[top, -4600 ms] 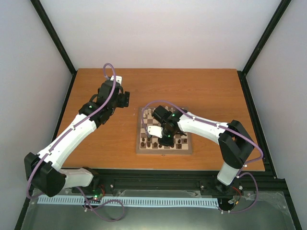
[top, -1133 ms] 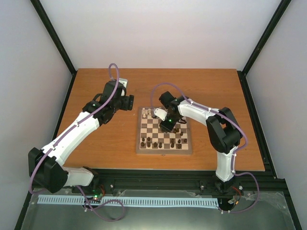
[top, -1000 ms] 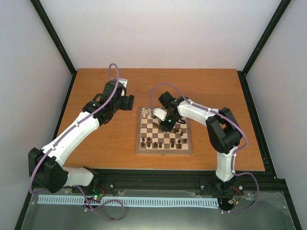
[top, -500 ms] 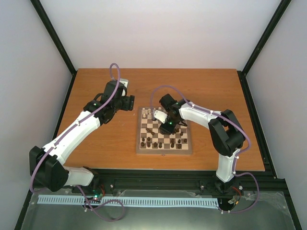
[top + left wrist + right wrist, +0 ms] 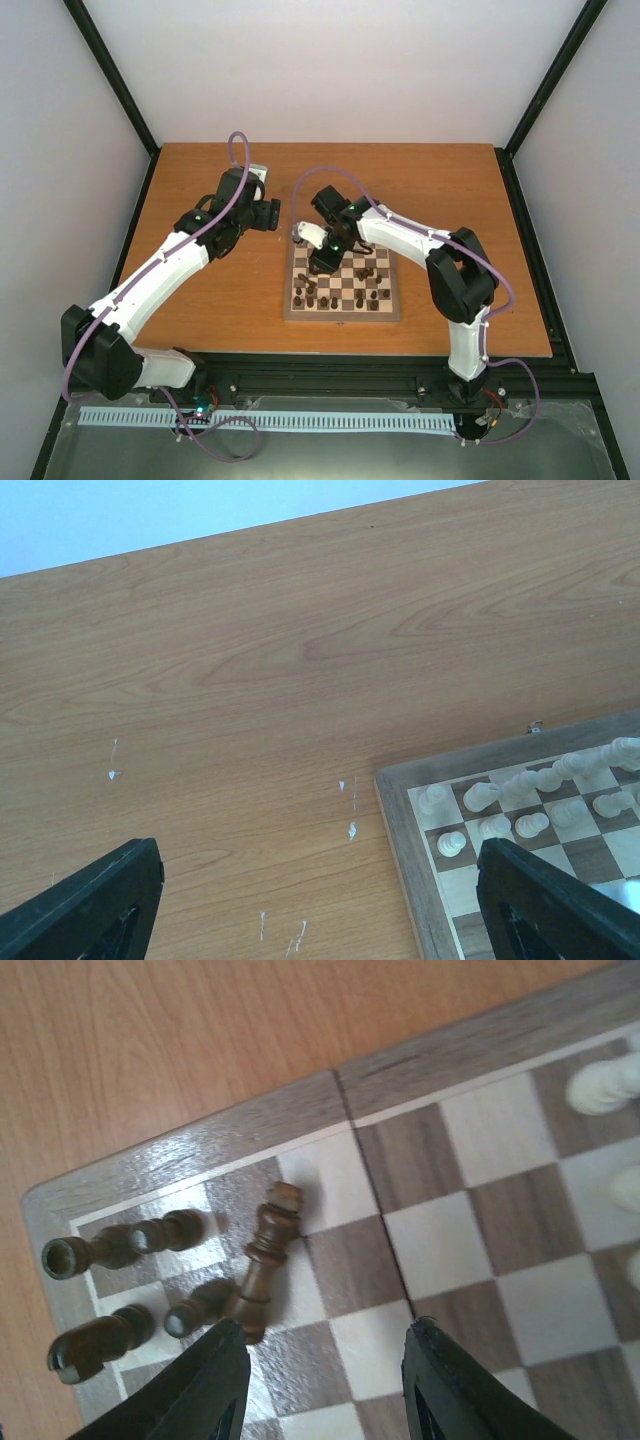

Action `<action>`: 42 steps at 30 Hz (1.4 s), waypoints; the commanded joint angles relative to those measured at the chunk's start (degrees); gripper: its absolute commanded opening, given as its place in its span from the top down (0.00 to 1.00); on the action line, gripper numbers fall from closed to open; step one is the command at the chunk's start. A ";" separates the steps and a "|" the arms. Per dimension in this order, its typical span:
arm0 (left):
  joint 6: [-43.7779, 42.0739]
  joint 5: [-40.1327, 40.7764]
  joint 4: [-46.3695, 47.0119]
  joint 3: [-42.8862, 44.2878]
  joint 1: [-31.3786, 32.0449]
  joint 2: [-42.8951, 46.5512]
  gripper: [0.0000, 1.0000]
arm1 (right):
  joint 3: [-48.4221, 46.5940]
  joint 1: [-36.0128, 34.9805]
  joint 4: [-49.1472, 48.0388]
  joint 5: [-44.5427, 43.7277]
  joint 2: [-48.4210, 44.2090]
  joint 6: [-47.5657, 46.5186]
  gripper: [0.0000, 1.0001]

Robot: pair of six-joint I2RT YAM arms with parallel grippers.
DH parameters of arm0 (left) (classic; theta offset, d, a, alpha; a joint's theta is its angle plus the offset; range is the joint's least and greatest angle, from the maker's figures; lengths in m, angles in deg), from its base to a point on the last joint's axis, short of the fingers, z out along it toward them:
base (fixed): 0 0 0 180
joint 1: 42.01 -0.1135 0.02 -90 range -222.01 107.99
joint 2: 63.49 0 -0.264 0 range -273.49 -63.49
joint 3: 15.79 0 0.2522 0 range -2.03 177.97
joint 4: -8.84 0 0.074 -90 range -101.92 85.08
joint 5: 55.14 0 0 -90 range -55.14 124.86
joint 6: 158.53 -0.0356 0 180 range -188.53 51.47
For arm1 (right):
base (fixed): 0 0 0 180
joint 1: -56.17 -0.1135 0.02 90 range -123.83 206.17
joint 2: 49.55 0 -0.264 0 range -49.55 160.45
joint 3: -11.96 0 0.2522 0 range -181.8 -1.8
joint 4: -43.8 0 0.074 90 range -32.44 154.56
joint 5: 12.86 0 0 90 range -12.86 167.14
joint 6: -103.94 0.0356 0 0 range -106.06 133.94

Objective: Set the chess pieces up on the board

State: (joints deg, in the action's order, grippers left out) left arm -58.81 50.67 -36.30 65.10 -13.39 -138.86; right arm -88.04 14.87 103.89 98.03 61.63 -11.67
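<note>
R claw (image 5: pixel 322 1360) hangs low over a corner of the board (image 5: pixel 200 1135) on the dark side, fingers spread w/ nothing between them. Just beside its one finger is a tall dark piece (image 5: pixel 262 1265), prob. king or queen. The view is oblique, but it's tipped over on its side. Smaller dark pieces (image 5: pixel 110 1245) crowd the corner squares next to it, all standing upright.

L claw (image 5: pixel 320 880) is wide open too, holding nothing, over bare table (image 5: pixel 250 660) just off the board's far-left corner, where white pieces (image 5: pixel 481 796) sit in approx two rows.

Step in hand, by my read: sorting the dark back rows, w/ the tall piece as R's target. White side looks mostly done, dark side not.

Next move needs R to shift sideways so the piece sits between the fingers, then drop and close on its thin stem. Neighbours are close, so a wide approach risks knocking them. After that it goes to a central back-row square.
</note>
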 commanded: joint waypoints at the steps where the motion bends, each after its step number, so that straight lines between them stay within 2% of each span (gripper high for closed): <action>1: 1.09 -0.27 -0.47 2.56 -0.06 0.05 0.12 | -2.72 -2.14 3.05 1.05 2.67 0.71 0.58; 14: 1.00 -0.07 -0.62 2.65 -0.06 0.29 0.12 | -3.42 -5.63 3.48 -4.48 6.09 1.22 0.58; 19: 0.87 0.15 -0.76 2.60 -0.07 0.40 0.12 | -2.94 -5.63 3.25 -7.33 6.76 1.60 0.62; 33: 0.92 0.11 -0.72 2.65 -0.06 0.32 0.12 | 1.76 -5.63 1.08 -10.87 3.98 0.53 0.65; 42: 0.92 0.25 -0.79 2.61 -0.10 0.17 0.12 | 3.23 -5.63 -0.16 -12.48 3.27 -0.22 0.78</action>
State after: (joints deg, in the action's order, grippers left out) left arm -58.59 50.72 -36.36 65.10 -13.39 -138.86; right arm -86.79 9.58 103.52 87.84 65.74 -11.36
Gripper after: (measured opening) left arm 0.882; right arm 0.251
